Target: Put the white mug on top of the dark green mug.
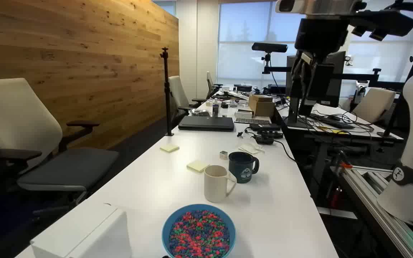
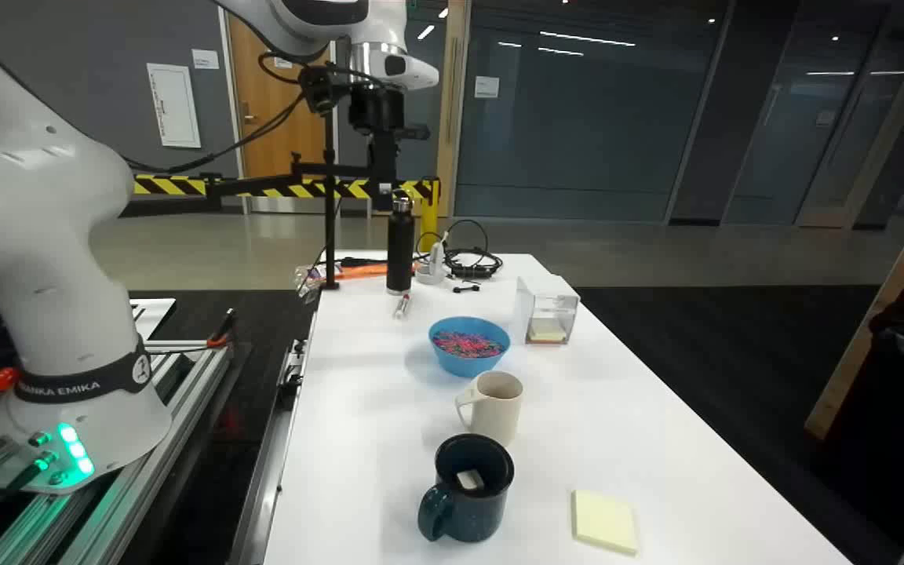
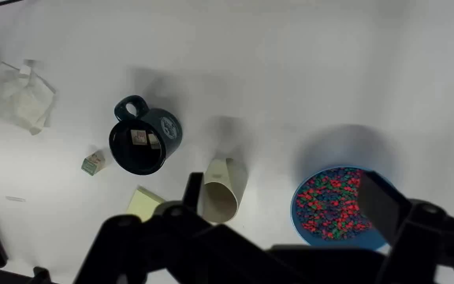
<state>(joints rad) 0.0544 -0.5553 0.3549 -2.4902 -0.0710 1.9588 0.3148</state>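
White mug (image 1: 214,184) upright on the surface (image 1: 271,211), just beside the dark green mug (image 1: 240,166); the claw (image 3: 284,189) is spread wide.

Its fingers (image 3: 192,191) stand far apart; in both exterior views the tips are hard to make out. In an exterior view the blue bowl (image 1: 165,233) is cut off and the white mug's handle overlaps the dark green mug. In the wrist view the claw hides part of the bowl. Two pale pieces (image 3: 139,137) lie inside the dark green mug.
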